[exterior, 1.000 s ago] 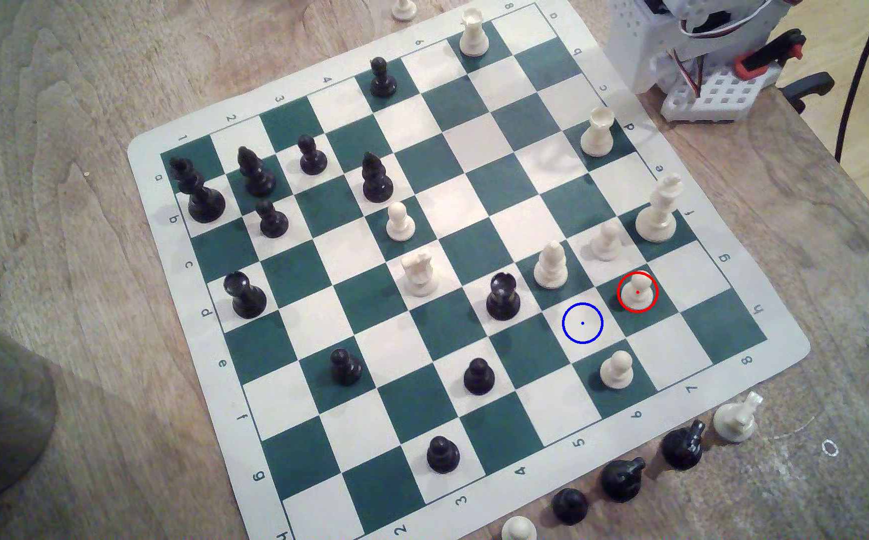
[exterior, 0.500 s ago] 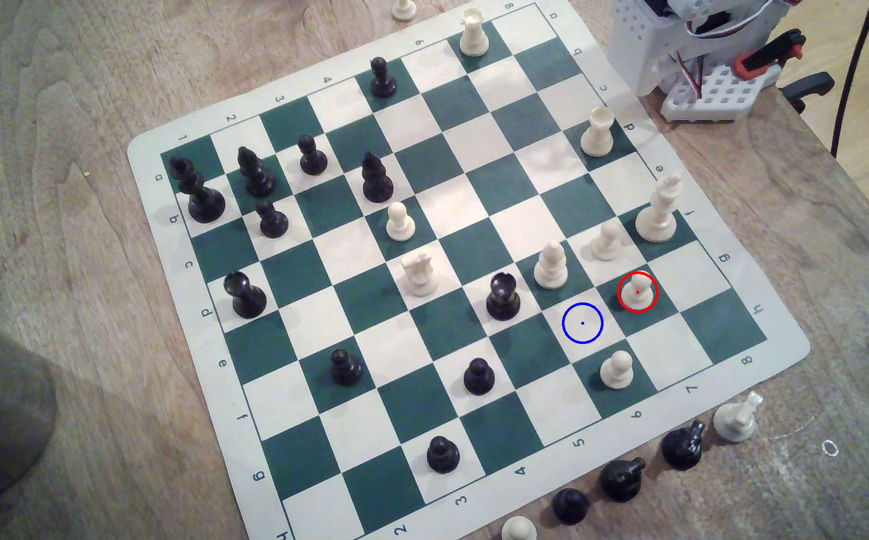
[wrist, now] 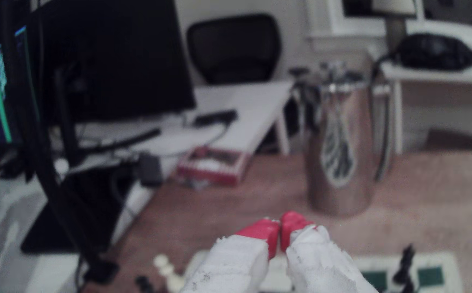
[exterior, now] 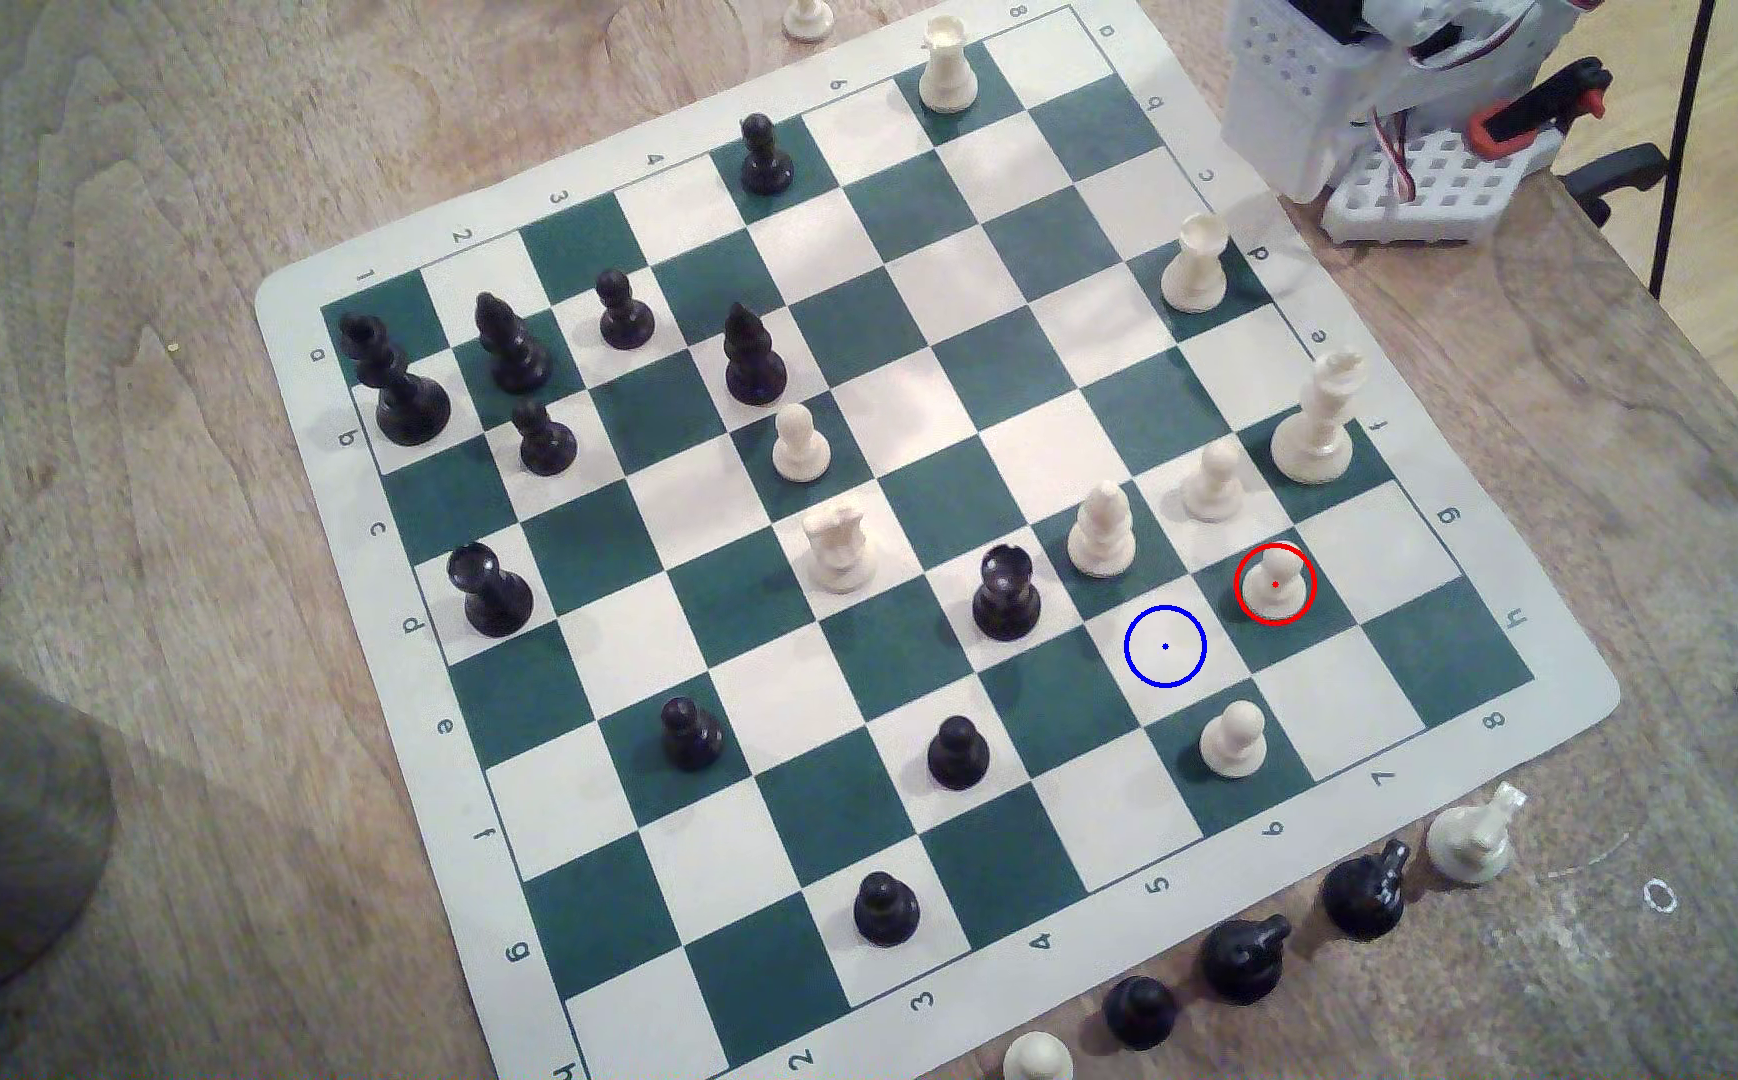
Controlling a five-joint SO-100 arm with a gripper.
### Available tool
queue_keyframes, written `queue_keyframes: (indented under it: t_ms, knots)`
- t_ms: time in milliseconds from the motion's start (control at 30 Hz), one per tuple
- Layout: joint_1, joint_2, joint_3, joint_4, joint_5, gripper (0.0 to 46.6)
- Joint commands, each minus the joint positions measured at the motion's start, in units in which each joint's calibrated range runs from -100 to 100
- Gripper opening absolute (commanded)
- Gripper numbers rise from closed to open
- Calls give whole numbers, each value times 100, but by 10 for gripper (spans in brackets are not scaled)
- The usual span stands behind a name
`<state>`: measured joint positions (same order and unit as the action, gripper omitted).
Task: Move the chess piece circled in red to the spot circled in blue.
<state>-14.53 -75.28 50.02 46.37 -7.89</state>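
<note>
Pawn [exterior: 1274,582] ringed red, upright on a green square, just beside the blue-ringed cream square [exterior: 1165,646], which is bare. Gripper [wrist: 279,225] in wrist view: red tips pressed together, nothing between them, raised above the board [exterior: 293,312] edge. Arm base [exterior: 1364,125] at exterior view's top right.

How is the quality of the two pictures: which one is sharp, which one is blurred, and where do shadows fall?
Exterior view: fairly sharp, warm even light; the ringed pawn and the blue-ringed spot read clearly; a soft shadow darkens the wood at the exterior view's lower left. Wrist view: dim, bluish and blurred throughout; the gripper with its red-tipped jaws together is soft-edged too.
</note>
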Motion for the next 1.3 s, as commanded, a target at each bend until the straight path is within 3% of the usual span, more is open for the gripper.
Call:
queue_keyframes:
  t_ms: [0, 33, 133, 233, 333, 533, 767, 1033, 1267]
  knots:
    - [-241, 1221, -1294, 1235, -762, 4]
    - [-272, 1450, -1557, 1571, -777, 15]
    - [-467, 2104, -2228, 2299, -1284, 16]
    - [-671, 2528, -2654, 2930, -1470, 15]
    - [-1062, 3139, -3280, 3888, -1372, 41]
    - [-1781, 3887, -3343, 4331, -1509, 56]
    - [-2102, 4515, -3098, 4257, -1534, 163]
    - [-1860, 5151, -2763, 3815, -1856, 144]
    - [-2071, 5185, -2337, 3741, -1905, 151]
